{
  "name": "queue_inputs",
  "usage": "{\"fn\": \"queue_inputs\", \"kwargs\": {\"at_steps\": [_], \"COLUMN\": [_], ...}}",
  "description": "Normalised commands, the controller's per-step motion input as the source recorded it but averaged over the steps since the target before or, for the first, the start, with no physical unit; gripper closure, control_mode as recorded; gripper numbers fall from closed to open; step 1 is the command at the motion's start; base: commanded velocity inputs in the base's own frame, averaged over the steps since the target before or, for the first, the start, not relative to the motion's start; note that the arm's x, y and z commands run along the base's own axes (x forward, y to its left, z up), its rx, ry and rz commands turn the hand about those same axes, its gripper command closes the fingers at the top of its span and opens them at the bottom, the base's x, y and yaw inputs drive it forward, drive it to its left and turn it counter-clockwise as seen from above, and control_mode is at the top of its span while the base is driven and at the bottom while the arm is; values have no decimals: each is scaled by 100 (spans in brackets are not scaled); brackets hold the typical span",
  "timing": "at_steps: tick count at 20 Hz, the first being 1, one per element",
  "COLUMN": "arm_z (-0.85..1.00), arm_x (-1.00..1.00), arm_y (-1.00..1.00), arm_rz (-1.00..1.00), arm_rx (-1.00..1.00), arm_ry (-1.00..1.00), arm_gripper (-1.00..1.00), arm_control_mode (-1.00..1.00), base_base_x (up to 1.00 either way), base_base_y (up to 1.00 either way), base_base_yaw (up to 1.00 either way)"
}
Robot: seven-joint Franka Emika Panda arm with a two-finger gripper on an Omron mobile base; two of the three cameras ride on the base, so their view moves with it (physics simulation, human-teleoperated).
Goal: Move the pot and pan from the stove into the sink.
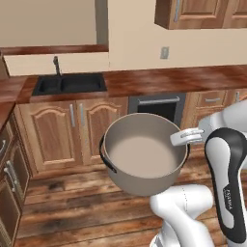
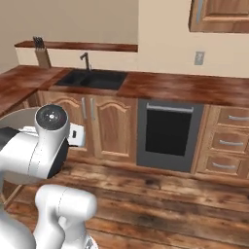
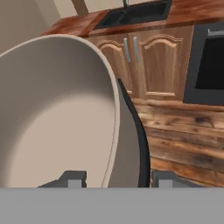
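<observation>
The pot (image 1: 140, 154), wide, grey-beige and pale inside, hangs in the air over the wooden floor, well in front of the cabinets. My gripper (image 1: 185, 136) is shut on its right rim. In the hand view the pot wall (image 3: 52, 109) and one black loop handle (image 3: 141, 131) pass between my gripper's fingertips (image 3: 118, 179). The black two-basin sink (image 1: 70, 84) lies in the counter at the far left, with its slim faucet (image 1: 57, 65) behind it. The sink (image 2: 92, 79) sits at the upper left of the right base view. The pan and the stove are out of view.
A dark-fronted appliance (image 1: 157, 106) sits under the wooden counter (image 1: 183, 77) right of the sink cabinets (image 1: 72, 125). Drawers (image 2: 228, 141) lie further right. A side counter (image 2: 19, 87) runs along the left, and a knife block (image 2: 41, 53) stands on the counter.
</observation>
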Motion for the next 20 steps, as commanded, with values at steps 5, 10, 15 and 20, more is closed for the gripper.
{"fn": "queue_inputs", "kwargs": {"at_steps": [5, 10, 15, 20], "arm_z": [0, 0, 0, 0], "arm_x": [0, 0, 0, 0], "arm_y": [0, 0, 0, 0], "arm_rz": [0, 0, 0, 0], "arm_rx": [0, 0, 0, 0], "arm_ry": [0, 0, 0, 0], "arm_gripper": [100, 100, 100, 100], "arm_control_mode": [100, 100, 100, 100], "base_base_x": [1, 0, 0, 0], "base_base_y": [-23, 10, 86, 56], "base_base_yaw": [-35, -1, -6, -6]}}
